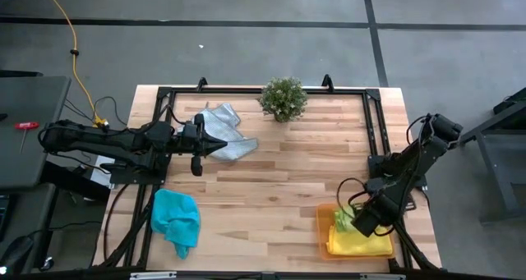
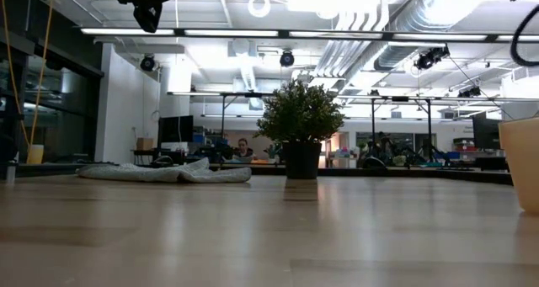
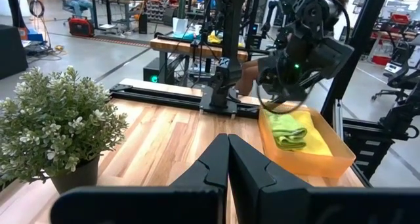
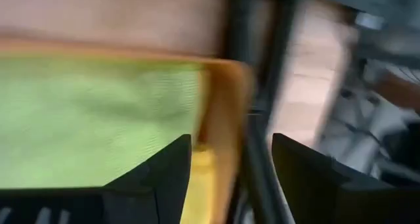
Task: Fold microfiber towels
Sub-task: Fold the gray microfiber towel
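An orange tray (image 1: 322, 231) at the table's near right holds a yellow towel (image 1: 366, 244) with a folded lime green towel (image 1: 340, 218) lying on top of it. My right gripper (image 4: 230, 142) hangs open just above them, pointing steeply down, with the tray's rim (image 4: 226, 112) showing between its fingers. A crumpled grey towel (image 1: 226, 126) lies flat at the far left. My left gripper (image 1: 223, 147) hovers shut and level high over its near edge. A teal towel (image 1: 177, 218) lies bunched at the near left.
A small potted plant (image 1: 283, 98) stands at the middle of the table's far edge. Black frame rails (image 1: 374, 124) run along the left, far and right edges. Bare wood (image 1: 279, 190) lies between the towels and the tray.
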`<state>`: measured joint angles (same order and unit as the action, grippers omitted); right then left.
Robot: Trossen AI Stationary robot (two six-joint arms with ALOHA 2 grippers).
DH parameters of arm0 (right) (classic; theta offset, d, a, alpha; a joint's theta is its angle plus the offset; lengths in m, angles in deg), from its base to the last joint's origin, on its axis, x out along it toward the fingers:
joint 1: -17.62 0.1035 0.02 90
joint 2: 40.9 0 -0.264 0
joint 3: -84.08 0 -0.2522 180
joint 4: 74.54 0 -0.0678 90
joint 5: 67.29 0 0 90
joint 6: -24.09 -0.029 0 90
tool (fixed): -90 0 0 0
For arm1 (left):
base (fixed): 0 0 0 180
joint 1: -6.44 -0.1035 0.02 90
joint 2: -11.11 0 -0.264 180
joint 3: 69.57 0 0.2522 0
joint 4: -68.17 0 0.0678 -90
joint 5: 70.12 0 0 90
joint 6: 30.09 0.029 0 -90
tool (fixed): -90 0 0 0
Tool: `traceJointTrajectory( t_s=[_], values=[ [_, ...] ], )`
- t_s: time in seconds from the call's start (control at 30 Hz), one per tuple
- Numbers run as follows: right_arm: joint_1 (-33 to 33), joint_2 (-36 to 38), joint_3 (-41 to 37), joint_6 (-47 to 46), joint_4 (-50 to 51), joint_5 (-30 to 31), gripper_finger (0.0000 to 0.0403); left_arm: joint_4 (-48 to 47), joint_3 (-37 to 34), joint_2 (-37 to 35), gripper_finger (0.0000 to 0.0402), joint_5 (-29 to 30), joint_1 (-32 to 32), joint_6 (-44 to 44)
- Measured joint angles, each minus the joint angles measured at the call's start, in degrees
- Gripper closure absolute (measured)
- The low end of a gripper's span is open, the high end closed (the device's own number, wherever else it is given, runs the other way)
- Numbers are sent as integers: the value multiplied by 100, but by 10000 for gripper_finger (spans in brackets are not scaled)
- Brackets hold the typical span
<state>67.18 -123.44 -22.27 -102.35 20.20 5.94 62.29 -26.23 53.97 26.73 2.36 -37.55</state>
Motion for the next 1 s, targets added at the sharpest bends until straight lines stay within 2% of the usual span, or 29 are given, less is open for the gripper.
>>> traceJointTrajectory(
  t_s=[0.2, 0.3, 0.37, 0.43, 0.57, 0.77, 0.87, 1.0],
  values=[
    [-228, 272, -353, 1003, -2253, 1919, 203, 0, 0, 1, 401, -9, -2, -208],
    [-623, 399, -500, 1964, -2985, 2904, 203, 0, 0, -1, 401, -11, 2, -311],
    [-1026, 459, -579, 2849, -3503, 3354, 203, 1, 0, 5, 401, -11, 2, -376],
    [-1512, 465, -702, 3943, -4281, 3410, 203, 11, 0, 50, 402, -23, 2, -506],
    [-2508, 382, -1089, 6240, -6308, 2962, 204, 260, -2, 184, 402, -132, 2, -918],
    [-3813, 98, -1354, 9052, -8095, 2804, 204, 571, 0, 630, 400, -146, 75, -1175],
    [-4392, -161, -1315, 9919, -8595, 2556, 204, 471, -2, 845, 393, -126, 87, -1085],
    [-5032, -752, -967, 10305, -8738, 2197, 203, 82, 147, 893, 376, -23, 82, -888]
  ],
)
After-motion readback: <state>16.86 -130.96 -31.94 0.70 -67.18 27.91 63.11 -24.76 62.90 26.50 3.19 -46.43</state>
